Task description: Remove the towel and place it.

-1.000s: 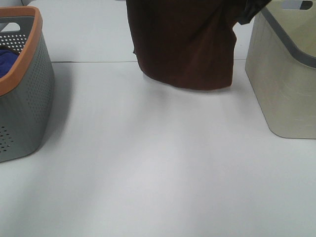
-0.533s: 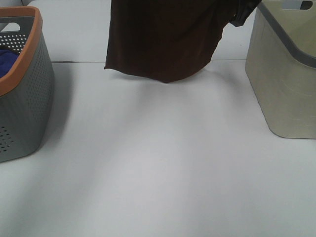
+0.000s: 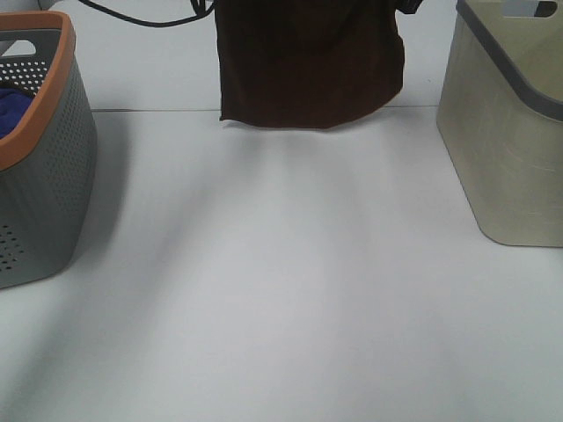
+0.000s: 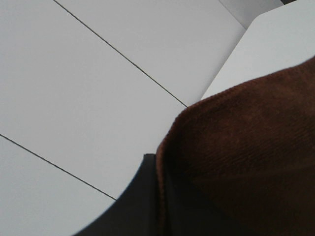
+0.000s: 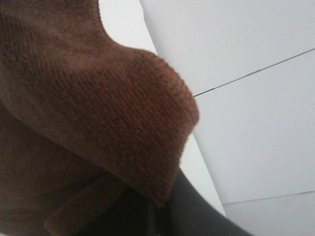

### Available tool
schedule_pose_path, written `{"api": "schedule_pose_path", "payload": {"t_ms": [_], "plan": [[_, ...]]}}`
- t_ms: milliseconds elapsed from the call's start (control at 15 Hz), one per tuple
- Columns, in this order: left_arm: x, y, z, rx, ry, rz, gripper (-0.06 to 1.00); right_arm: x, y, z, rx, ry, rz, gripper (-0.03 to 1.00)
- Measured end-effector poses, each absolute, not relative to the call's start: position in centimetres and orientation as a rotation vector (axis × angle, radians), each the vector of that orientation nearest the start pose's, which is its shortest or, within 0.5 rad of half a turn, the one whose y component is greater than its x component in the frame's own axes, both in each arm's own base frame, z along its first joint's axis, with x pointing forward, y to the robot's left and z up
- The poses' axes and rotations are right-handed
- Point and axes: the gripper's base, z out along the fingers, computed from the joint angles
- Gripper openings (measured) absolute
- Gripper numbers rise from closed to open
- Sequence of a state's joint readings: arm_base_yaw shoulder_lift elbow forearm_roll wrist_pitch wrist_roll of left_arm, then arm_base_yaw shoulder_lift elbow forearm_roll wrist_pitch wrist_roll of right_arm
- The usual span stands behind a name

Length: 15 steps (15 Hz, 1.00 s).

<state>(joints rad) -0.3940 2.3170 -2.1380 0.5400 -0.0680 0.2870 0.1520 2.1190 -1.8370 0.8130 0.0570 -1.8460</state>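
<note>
Dark brown and plush, the roughly square towel (image 3: 308, 66) hangs spread out over the far middle of the white desk (image 3: 281, 290). It is held up by its two top corners, and its lower hem lies level with the thin seam line across the desk top. It hangs between the two baskets and inside neither.

The left end effector (image 4: 147, 196) is closed on one top corner; in the left wrist view the cloth bulges over a dark finger and hides the jaws. The right end effector (image 5: 172, 211) is clamped on the other corner, likewise wrapped in the towel's folded edge. A thin black cable (image 3: 141, 22) sags near the left corner.

To the left stands a grey perforated plastic basket with an orange rim (image 3: 44, 176), with a blue cloth (image 3: 10, 110) inside. To the right stands a beige plastic basket with a grey rim (image 3: 510, 149), apart from the towel.
</note>
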Motion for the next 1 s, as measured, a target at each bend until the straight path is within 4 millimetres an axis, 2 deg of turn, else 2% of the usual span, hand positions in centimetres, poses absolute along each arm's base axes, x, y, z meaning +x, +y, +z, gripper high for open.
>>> {"api": "schedule_pose_path", "payload": {"t_ms": [200,333,467,533,600,667,867,933,1000], "plan": [[52.8,-20.0,29.7,0.918,1.277,0.322,0.0,52.3,8.4,29.8,-1.009,1.499,-0.572,0.02],[53.2,-19.9,28.7,0.93,1.308,0.329,0.0,53.0,8.5,27.9,-1.014,1.536,-0.544,0.02],[53.1,-20.7,26.3,0.985,1.437,0.346,0.0,53.1,9.0,25.0,-1.075,1.599,-0.466,0.02],[53.0,-20.9,25.7,0.996,1.48,0.348,0.0,53.0,9.0,24.5,-1.08,1.618,-0.441,0.02],[52.3,-21.5,23.5,1.037,1.657,0.35,0.0,52.2,9.3,22.9,-1.104,1.684,-0.357,0.02],[52.0,-21.7,22.8,1.052,1.718,0.352,0.0,51.8,9.4,22.5,-1.125,1.701,-0.33,0.02],[49.9,-22.0,20.2,1.172,2.036,0.349,0.0,48.6,10.1,21.8,-1.275,1.809,-0.104,0.02],[48.1,-21.8,18.9,1.31,2.243,0.236,0.0,46.8,10.3,22.2,-1.314,1.926,0.039,0.02],[47.3,-21.5,18.4,1.372,2.325,0.156,0.0,46.0,10.3,21.9,-1.335,2.011,0.118,0.02]]}}
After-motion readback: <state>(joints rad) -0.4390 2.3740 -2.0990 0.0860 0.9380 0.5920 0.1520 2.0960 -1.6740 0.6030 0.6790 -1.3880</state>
